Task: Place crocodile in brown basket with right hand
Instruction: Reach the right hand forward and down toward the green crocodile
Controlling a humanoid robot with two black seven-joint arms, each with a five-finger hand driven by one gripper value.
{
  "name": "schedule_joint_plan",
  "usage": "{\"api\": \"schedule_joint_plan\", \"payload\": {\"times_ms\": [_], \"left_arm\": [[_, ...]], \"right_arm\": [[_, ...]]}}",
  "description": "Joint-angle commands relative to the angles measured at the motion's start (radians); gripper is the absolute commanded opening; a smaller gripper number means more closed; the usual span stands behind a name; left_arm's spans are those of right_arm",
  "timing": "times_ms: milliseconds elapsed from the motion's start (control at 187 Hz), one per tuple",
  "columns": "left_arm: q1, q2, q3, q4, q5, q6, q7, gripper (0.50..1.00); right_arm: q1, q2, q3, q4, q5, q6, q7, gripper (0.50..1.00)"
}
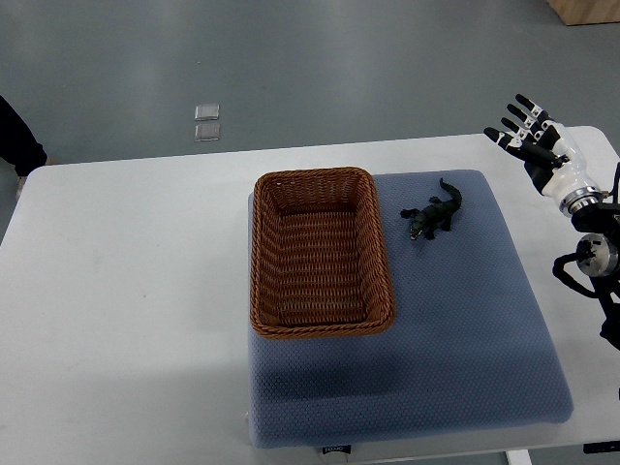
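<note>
1 small crocodile [433, 213] lies on the blue pad [436, 339], just beside the right wall of the brown basket [315, 175] and outside it. The right hand [528, 131] hovers well apart near the far right corner of the table [126, 291], fingers spread, holding nothing. The toy looks thin, dark and knobbly, with splayed legs. The fingers might catch only its tail and drop it, or shove it across the dimpled pad. A low carry could snag the woven wicker rim.
</note>
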Motion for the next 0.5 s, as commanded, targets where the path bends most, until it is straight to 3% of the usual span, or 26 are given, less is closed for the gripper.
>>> {"api": "schedule_joint_plan", "payload": {"times_ms": [0, 214, 493], "left_arm": [[0.000, 0.000, 0.000, 0.000, 0.000, 0.000, 0.000, 1.000], [0.000, 0.000, 0.000, 0.000, 0.000, 0.000, 0.000, 1.000], [0.000, 0.000, 0.000, 0.000, 0.000, 0.000, 0.000, 1.000]], "right_arm": [[0.008, -0.031, -0.046, 0.025, -0.009, 0.002, 0.001, 0.932], [0.022, -0.096, -0.158, 0.084, -0.191, 0.002, 0.008, 0.932], [0.099, -0.232, -0.492, 0.133, -0.543, -0.017, 0.127, 0.930]]}}
